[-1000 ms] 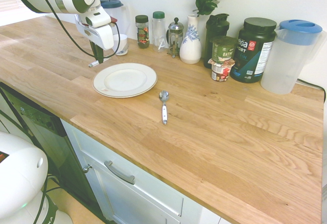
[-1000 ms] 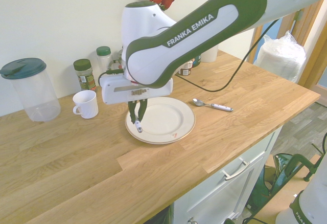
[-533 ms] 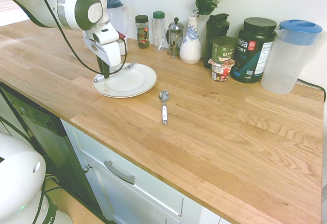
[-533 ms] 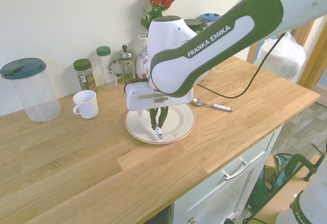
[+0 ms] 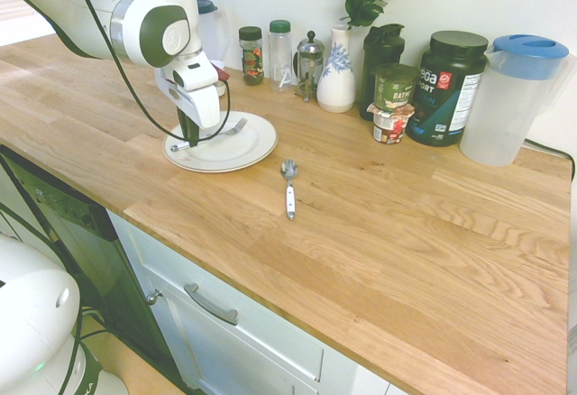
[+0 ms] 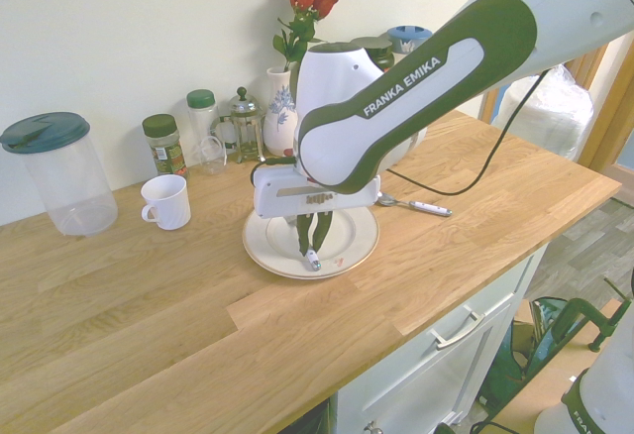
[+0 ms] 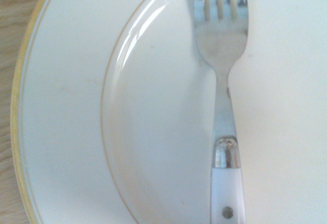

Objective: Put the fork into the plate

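Pincer (image 5: 188,139) pressed together on the fork (image 5: 237,126) by its handle, in the first exterior view, with the tines reaching over the plate (image 5: 261,151). The handle's end lies near the rim, so letting go too far out could leave it overhanging, and the fork might tip or slide onto the bench (image 5: 379,260). A second earlier the pincer stood higher, over the plate on the mug's side; now it is lower and further over it. The spoon (image 5: 289,189) has not moved.

In the second exterior view, the fork's handle end shows below the fingertips, above the near part of the plate. Whether it touches the china I can't fairly judge from here; if a gap remains, opening would drop the fork with a clatter or bounce. Against the first of the earlier frames, the pincer has come across and lower.

In the wrist view, the fork lies over the plate's well, tines and neck in sight. Pressing down too hard could twist the handle in the grip or push the plate along.
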### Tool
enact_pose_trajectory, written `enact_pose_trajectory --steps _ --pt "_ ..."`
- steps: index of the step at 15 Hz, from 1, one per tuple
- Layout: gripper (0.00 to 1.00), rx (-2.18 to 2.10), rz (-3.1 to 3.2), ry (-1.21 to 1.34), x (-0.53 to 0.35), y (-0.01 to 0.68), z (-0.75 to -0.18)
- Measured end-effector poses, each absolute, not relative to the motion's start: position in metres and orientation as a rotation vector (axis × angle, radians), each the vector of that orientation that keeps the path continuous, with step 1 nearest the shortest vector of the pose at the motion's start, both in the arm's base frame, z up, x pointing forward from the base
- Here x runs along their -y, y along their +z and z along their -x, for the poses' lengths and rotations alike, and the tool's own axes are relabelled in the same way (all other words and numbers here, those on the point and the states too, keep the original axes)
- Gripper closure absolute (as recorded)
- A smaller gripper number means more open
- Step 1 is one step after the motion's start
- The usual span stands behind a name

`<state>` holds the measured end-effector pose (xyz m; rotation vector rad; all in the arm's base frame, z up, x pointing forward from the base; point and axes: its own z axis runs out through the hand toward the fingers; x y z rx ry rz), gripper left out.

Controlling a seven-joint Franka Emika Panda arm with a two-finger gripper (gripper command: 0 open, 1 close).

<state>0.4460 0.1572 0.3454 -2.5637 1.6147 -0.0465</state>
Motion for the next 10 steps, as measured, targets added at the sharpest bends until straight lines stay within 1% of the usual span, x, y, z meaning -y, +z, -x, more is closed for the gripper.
enact_pose_trajectory --steps 10 --pt "0.0 -1.601 2.532 -0.087 -0.156 0.364 -0.459"
